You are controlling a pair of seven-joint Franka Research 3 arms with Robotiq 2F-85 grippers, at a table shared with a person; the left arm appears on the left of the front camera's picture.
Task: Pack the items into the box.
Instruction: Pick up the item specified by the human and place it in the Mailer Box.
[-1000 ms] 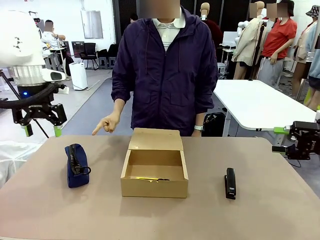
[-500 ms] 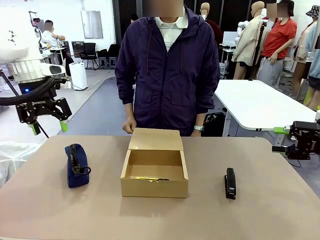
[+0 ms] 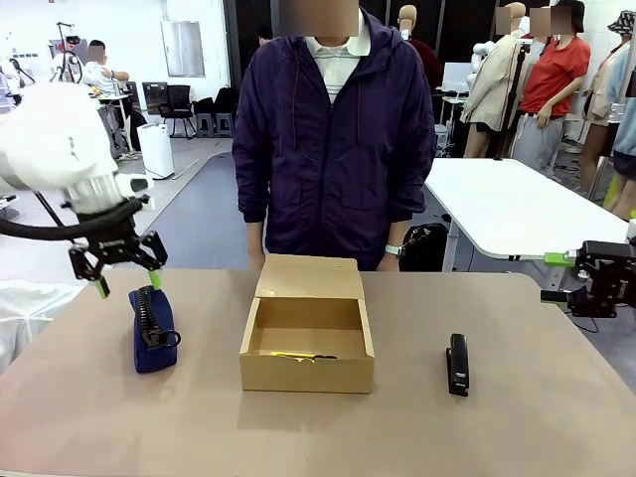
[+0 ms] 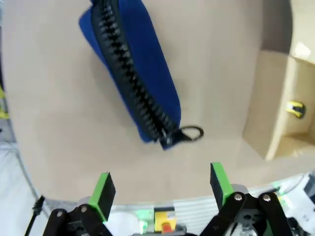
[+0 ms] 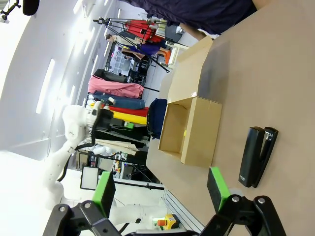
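Note:
A navy blue zippered pouch [image 3: 152, 329] lies on the table's left side, zipper up. My left gripper [image 3: 127, 284] hangs open well above the table, nothing between the fingers. In the left wrist view the pouch [image 4: 134, 73] lies ahead of the open gripper [image 4: 160, 186]. The tan box [image 3: 308, 340] stands open in the middle, lid flap raised at the back. A yellow-green pen [image 3: 294, 356] lies inside against the front wall, also glimpsed as a yellow tip [image 4: 295, 108]. My right gripper [image 3: 551, 277] is open beyond the table's right edge.
A black stapler [image 3: 457, 363] lies right of the box, also seen in the right wrist view [image 5: 257, 156] near the box [image 5: 189, 129]. A person in a dark purple jacket [image 3: 333, 139] stands at the far edge behind the box.
My left gripper has come down and to the right, from high at the far left to still well above the table. The person's pointing hand has drawn back. The right arm is still.

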